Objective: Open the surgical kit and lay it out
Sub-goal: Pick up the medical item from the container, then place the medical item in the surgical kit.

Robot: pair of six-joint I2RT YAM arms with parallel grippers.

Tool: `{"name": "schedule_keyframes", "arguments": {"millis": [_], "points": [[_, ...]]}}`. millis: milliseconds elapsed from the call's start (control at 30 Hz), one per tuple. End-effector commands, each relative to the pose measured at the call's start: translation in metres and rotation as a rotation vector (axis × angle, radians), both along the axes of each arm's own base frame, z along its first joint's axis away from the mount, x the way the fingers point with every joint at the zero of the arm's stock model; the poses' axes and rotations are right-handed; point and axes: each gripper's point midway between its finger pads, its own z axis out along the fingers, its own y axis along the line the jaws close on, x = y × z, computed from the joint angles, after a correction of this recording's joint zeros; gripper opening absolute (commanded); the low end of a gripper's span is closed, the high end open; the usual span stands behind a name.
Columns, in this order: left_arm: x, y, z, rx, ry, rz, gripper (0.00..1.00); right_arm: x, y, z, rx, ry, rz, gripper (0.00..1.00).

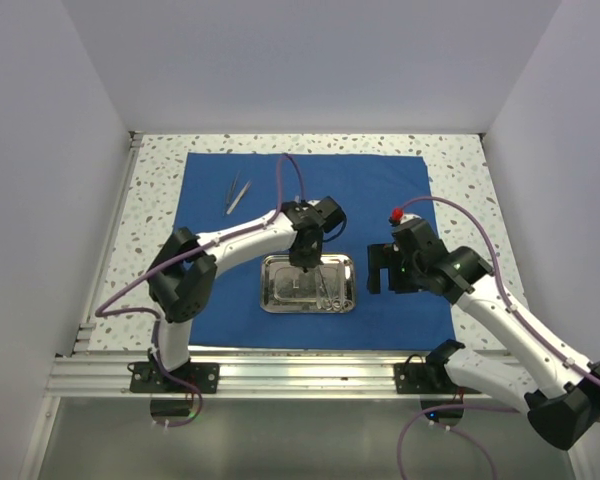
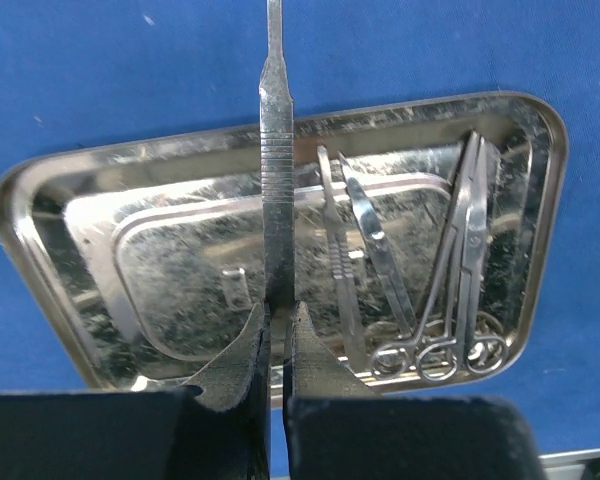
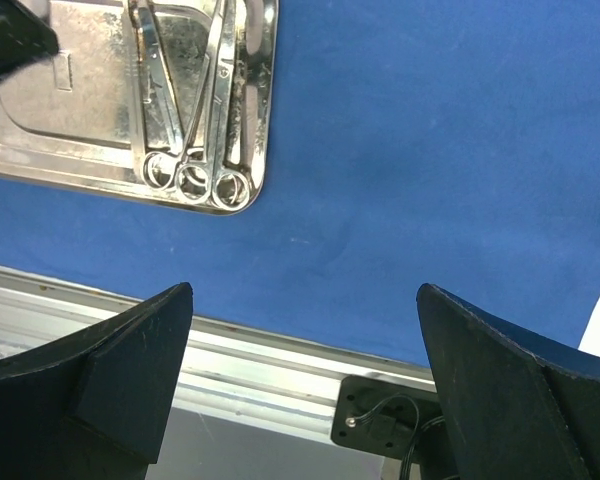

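The white-and-black left arm (image 1: 230, 238) folds its elbow out to the left of the small shiny rounded-corner steel tray (image 1: 280, 292), with its wrist bent down over the tray's middle. The left gripper (image 2: 278, 312) pinches its black fingers tight on a thin flat silver handle with a ribbed grip (image 2: 277, 150), which juts past the fingertips above the tray. The matching right arm (image 1: 500, 312) reaches in from the tray's right. The right gripper (image 3: 305, 292) hangs just right of the tray, fingers spread wide, holding nothing.
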Motion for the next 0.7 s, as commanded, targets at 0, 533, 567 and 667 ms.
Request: {"name": "schedule_keyframes", "arguments": {"millis": [0,533,567,667], "points": [[0.023,0.009,0.011,0.024,-0.044,-0.004,0.00,0.006,-0.002,0.002,-0.017,-0.020,-0.025,0.98],[0.190,0.029,0.021,-0.003,-0.178,0.042,0.00,0.013,-0.012,-0.001,-0.069,-0.019,-0.097,0.98],[0.194,0.029,0.016,-0.012,-0.172,0.044,0.00,0.013,-0.012,-0.001,-0.071,-0.017,-0.100,0.98],[0.203,0.037,-0.012,-0.006,-0.131,0.054,0.00,0.014,-0.013,-0.001,-0.078,-0.016,-0.109,0.99]]}}
